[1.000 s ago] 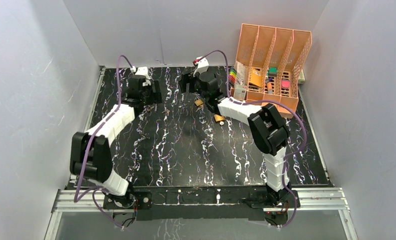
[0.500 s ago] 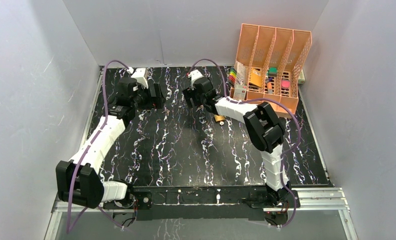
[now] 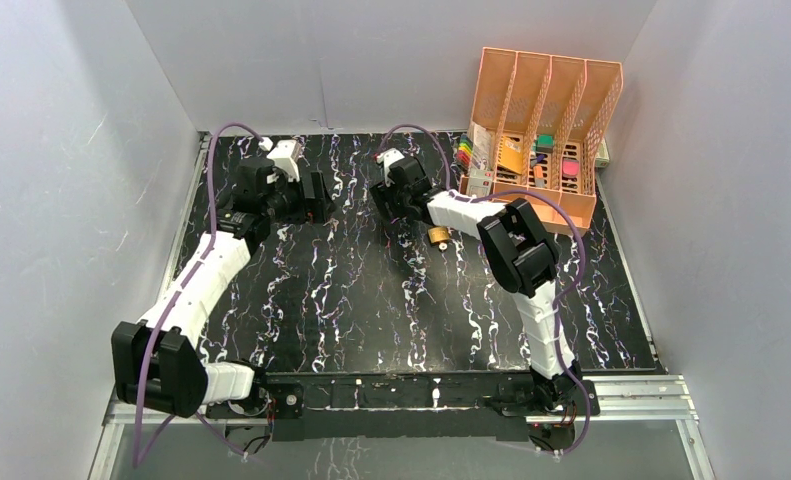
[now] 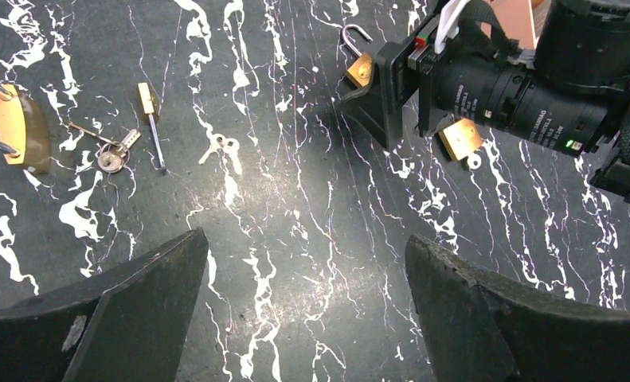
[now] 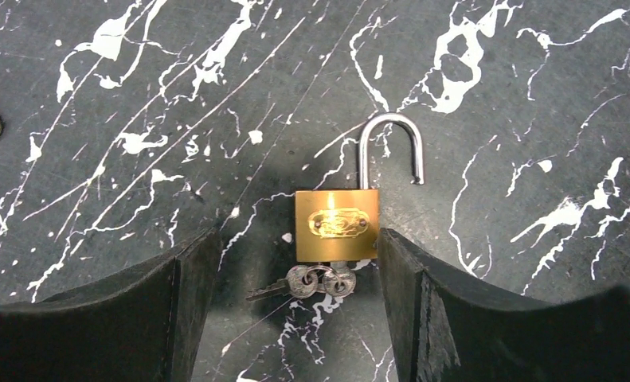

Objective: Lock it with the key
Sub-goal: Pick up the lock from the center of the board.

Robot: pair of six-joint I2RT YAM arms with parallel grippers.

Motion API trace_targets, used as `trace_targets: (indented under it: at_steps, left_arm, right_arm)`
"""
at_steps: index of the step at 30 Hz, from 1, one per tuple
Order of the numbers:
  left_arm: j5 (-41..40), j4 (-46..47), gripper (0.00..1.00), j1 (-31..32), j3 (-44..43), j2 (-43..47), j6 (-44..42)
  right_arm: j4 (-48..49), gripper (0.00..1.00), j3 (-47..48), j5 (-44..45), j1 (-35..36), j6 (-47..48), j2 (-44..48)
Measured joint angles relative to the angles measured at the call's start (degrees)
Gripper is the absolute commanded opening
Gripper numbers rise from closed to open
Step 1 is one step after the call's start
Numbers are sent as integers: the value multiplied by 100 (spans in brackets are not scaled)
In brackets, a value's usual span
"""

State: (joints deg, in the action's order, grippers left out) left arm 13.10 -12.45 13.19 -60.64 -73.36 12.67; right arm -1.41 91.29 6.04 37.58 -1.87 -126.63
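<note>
Brass padlock (image 5: 335, 224) lies flat on the marbled black bench (image 5: 96, 199), its shackle swung open and a bunch of keys (image 5: 311, 282) at its bottom edge. The right hand (image 5: 290, 259) hangs above it, fingers spread, one on each side. The left hand (image 4: 303, 255) is spread wide too, near loose keys (image 4: 111, 155).
</note>
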Motion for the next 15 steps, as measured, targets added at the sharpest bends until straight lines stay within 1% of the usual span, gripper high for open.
trace_targets:
  at_steps: [2,8,12,15]
  left_arm:
    - [13,-7,94,0,0,-48,-33]
    - [0,-153,94,-7,-114,-275,-203]
    - [68,-125,94,-13,-144,-411,-190]
    - [129,-83,94,-28,-144,-413,-131]
  right_arm:
    - [28,78,-2,-9,-26,-4,-11]
    - [138,69,-22,-24,-48,-50,-33]
    - [140,65,-22,-26,-50,-140,-35]
    - [151,65,-37,-68,-76,-245,-35]
